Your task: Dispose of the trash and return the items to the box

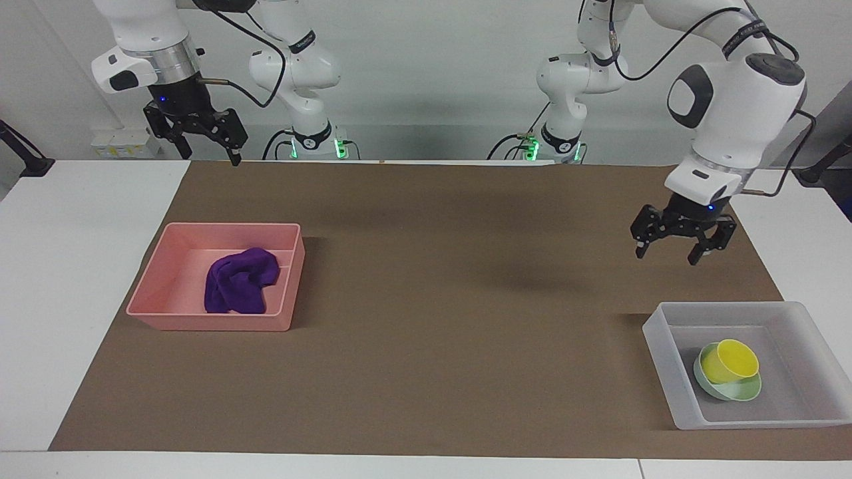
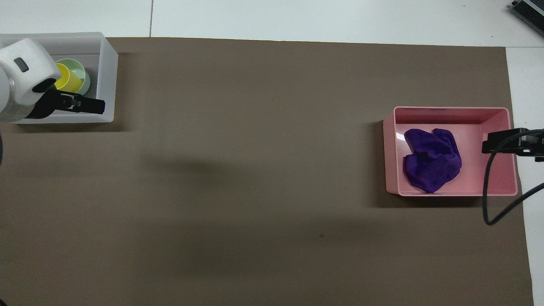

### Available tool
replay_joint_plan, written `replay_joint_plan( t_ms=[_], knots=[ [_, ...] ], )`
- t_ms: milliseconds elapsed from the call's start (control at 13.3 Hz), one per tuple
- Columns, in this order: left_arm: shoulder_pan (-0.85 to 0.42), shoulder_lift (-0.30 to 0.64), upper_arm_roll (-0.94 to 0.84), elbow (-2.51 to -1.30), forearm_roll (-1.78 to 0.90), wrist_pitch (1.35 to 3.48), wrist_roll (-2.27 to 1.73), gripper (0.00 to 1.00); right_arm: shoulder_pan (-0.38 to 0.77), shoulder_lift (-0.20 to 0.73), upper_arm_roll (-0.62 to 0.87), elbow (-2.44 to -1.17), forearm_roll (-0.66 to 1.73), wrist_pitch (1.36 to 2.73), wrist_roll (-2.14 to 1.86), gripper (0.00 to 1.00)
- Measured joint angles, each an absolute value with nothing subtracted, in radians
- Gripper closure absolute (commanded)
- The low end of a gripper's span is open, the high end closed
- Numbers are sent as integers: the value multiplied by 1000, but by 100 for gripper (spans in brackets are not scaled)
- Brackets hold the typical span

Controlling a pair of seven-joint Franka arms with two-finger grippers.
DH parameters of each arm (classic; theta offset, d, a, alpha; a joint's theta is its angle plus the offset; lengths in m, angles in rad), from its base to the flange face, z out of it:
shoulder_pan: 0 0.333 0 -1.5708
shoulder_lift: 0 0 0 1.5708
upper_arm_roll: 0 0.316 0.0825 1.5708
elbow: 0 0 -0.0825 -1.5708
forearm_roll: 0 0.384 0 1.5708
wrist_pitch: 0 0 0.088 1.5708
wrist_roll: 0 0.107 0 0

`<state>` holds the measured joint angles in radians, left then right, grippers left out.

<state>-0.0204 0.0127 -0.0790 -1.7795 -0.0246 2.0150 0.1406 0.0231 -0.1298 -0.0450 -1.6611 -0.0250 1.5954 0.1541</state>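
The yellow cup point(image 1: 730, 361) sits tilted in the mint-green bowl point(image 1: 732, 391), inside the translucent box point(image 1: 665, 359) at the left arm's end of the table. My left gripper point(image 1: 669, 251) is open and empty, raised over the brown mat beside the box. In the overhead view the left gripper point(image 2: 95, 106) overlaps the box point(image 2: 108, 76), with the cup point(image 2: 66, 80) and bowl point(image 2: 84, 78) partly hidden by the wrist. The purple cloth point(image 1: 239, 281) lies in the pink tray point(image 1: 213, 322). My right gripper point(image 1: 208, 152) waits open, held high.
A brown mat point(image 1: 432, 299) covers most of the white table. In the overhead view the right gripper point(image 2: 488, 146) and its cable hang over the pink tray's point(image 2: 450, 112) end wall, beside the cloth point(image 2: 431, 161).
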Motion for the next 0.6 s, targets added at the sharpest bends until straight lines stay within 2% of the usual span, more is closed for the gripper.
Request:
replay_joint_plan(
  t_ms=[225, 376, 601],
  knots=[
    [-21, -81, -76, -1804, -24, 1875, 136, 0, 23, -130, -45, -1661, -25, 1595, 154, 0],
    [-19, -83, -72, -1754, -10, 1803, 136, 0, 23, -130, -45, -1661, -25, 1595, 154, 0],
    [-19, -33, -72, -1608, 37, 1672, 136, 0, 23, -130, -45, -1661, -25, 1595, 154, 0]
  ],
)
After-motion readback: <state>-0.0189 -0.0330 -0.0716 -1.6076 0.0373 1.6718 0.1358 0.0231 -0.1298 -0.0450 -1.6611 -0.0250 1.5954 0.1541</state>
